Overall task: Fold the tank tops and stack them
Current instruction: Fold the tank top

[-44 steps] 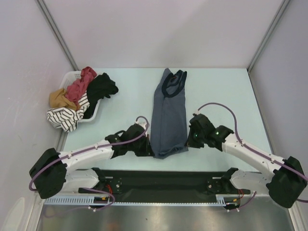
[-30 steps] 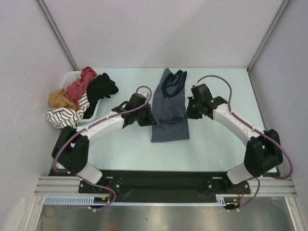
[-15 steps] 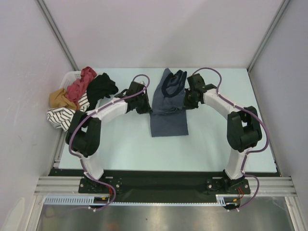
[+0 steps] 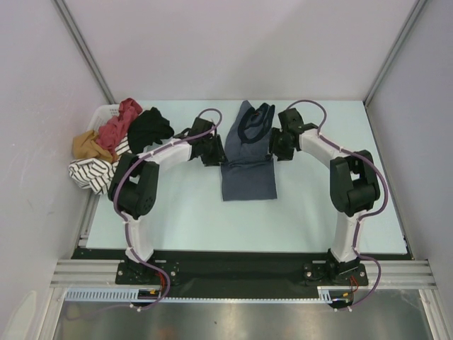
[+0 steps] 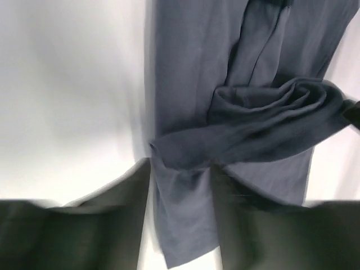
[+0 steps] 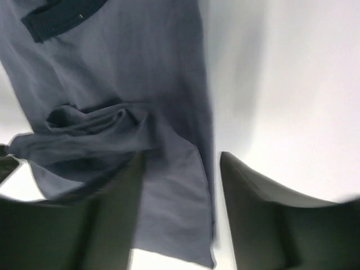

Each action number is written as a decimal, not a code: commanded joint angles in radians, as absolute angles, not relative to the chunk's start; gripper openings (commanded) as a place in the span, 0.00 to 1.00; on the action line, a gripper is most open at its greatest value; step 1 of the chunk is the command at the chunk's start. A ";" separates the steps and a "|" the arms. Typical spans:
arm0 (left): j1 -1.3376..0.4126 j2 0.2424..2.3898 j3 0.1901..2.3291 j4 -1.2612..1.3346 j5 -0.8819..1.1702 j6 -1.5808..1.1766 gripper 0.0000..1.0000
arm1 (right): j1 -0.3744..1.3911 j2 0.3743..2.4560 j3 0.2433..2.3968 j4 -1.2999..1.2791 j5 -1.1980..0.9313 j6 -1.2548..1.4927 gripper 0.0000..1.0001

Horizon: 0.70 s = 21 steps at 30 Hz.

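While the slate blue-grey tank top (image 4: 248, 170) lies in the middle of the table (image 4: 184, 212), it's doubled over on itself. The near half sits flat as a neat rectangle, and a rumpled ridge of cloth runs across it about halfway up. The dark-trimmed neckline and straps point to the far side.

Now the left gripper (image 4: 214, 152) is right at the left end of that ridge, and the right gripper (image 4: 273, 146) is at the right end, one on each side edge of the top! From the left wrist, the two fingers (image 5: 112, 225) stand apart, and a corner of the fold sits loose in the gap, not pinched: that hand is released. Same story from the right wrist: fingers (image 6: 259, 214) spread, cloth lying in the gap, nothing clamped. Both wrist views are blurred, mind you.

Over at the far left, the brick red tank top (image 4: 120, 122) is crumpled on top of a heap in a white basket (image 4: 105, 111), touching a black garment (image 4: 150, 129). A mustard piece (image 4: 86, 145) and a striped one (image 4: 92, 173) spill over the near rim. That pile is well apart from the blue-grey top.
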<state>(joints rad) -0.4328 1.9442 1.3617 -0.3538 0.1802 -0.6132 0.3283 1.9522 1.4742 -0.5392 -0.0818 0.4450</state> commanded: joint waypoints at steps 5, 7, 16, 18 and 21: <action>-0.410 1.809 1.226 -0.227 0.193 -0.600 0.77 | 0.316 1.801 1.276 -0.364 -0.061 0.475 0.78; -0.411 1.711 1.096 -0.168 0.205 -0.604 0.80 | 0.313 1.740 1.192 -0.324 -0.074 0.479 0.76; -0.546 1.505 0.812 -0.054 0.247 -0.612 0.77 | 0.313 1.537 0.861 -0.164 -0.308 0.492 0.71; -0.557 1.508 0.793 -0.015 0.250 -0.617 0.76 | 0.313 1.529 0.832 -0.135 -0.333 0.500 0.68; -0.565 1.554 0.808 -0.017 0.256 -0.621 0.69 | 0.318 1.551 0.821 -0.129 -0.367 0.508 0.63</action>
<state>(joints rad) -0.5659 1.5360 0.8021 -0.0872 0.2424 -0.6201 0.3145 1.5627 0.8284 -0.2020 -0.2993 0.4900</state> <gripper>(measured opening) 0.716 0.640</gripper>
